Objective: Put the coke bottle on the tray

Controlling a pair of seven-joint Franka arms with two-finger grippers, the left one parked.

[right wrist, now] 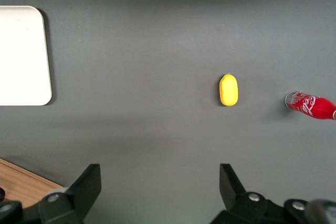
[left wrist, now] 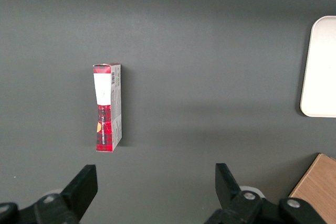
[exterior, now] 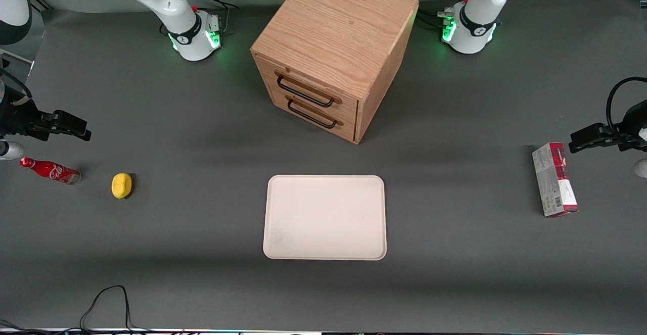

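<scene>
Gripper (right wrist: 160, 187) open wide, empty, above table

I logged the red coke bottle (exterior: 49, 170) with white script, the cream-white tray (exterior: 325, 217), a yellow lemon (exterior: 121, 185), a red-and-grey carton (exterior: 554, 179), and the black gripper (right wrist: 160, 187), its fingers spread, above the dark grey desk (exterior: 202, 254).

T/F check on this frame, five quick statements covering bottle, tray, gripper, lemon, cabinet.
1. The coke bottle lies on its side on the table. True.
2. The tray already holds the bottle. False: nothing lies on it.
3. The gripper is shut on the bottle. False: it is open, hanging above bare table, holding nothing.
4. The lemon lies between the bottle and the tray. True.
5. Both drawers of the wooden cabinet are pulled out. False: both are closed.
</scene>
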